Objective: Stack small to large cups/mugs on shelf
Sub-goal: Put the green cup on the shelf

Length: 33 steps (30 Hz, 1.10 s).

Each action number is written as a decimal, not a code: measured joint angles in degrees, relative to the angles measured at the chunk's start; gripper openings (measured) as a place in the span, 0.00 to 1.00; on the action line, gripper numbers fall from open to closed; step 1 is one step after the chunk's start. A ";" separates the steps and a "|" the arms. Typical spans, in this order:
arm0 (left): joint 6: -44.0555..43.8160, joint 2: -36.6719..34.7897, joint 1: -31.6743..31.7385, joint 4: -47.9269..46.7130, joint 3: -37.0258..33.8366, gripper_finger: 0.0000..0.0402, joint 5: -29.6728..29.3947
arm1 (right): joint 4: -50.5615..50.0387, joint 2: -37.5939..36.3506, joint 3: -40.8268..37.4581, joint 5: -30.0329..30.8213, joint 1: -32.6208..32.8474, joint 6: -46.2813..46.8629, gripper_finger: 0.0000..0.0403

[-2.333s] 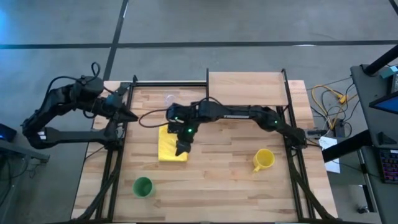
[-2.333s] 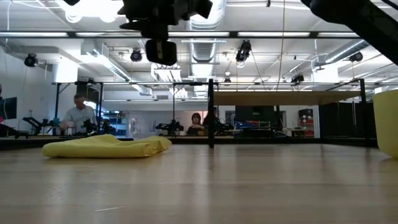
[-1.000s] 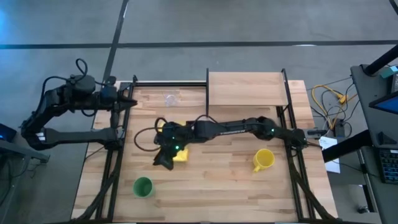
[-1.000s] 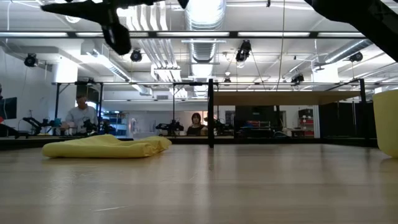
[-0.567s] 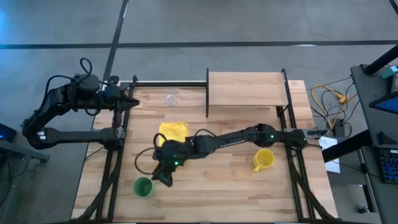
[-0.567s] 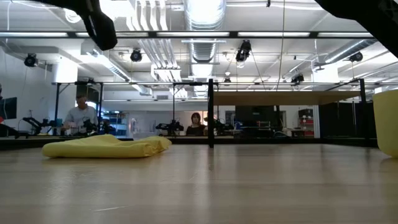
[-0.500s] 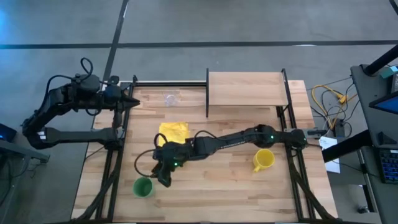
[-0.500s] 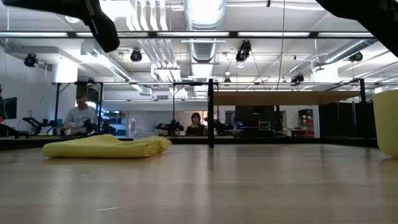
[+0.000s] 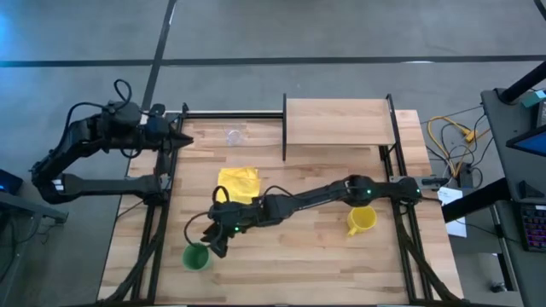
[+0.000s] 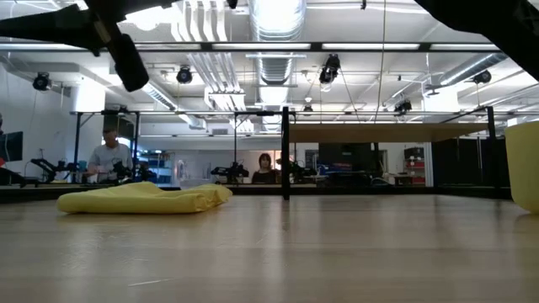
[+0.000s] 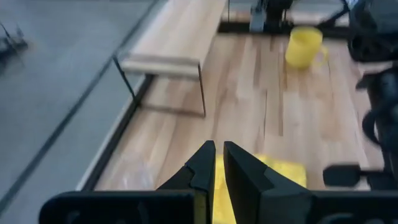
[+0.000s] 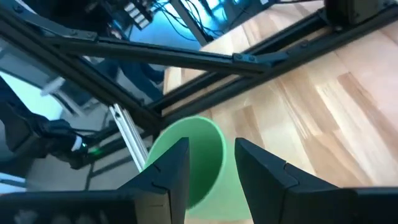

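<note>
The green cup (image 9: 196, 257) stands upright on the table near its near left corner. My right gripper (image 9: 215, 245) is open right beside it. In the right wrist view the green cup (image 12: 194, 155) shows just beyond the two spread fingers, and I see no touch. The yellow mug (image 9: 362, 218) stands at the right. The small clear cup (image 9: 232, 135) stands at the far left. The shelf (image 9: 339, 122) is at the far right, bare. My left gripper (image 9: 181, 139) is shut and empty above the table's far left corner.
A flat yellow cloth (image 9: 238, 181) lies left of the table's middle, between the clear cup and the green cup. My right arm stretches across the table's middle. Black frame posts (image 9: 284, 128) stand at the shelf's corners. People sit in the room beyond the table.
My right gripper has gone from over the yellow cloth toward the table's near left corner, ending right beside the green cup. The cloth lies uncovered again. The cups have stayed where they were.
</note>
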 joint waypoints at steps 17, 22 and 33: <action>-17.42 -8.50 -0.07 -24.81 -2.77 0.05 12.02 | -1.82 -0.03 0.00 0.94 0.34 3.22 0.31; -20.30 -15.39 -0.07 -25.63 -7.56 0.05 12.00 | -2.83 -0.03 0.00 0.90 0.69 3.19 0.31; -13.02 -21.17 -0.07 -22.79 -21.90 0.05 20.94 | -4.07 1.24 0.00 0.88 0.65 5.56 0.31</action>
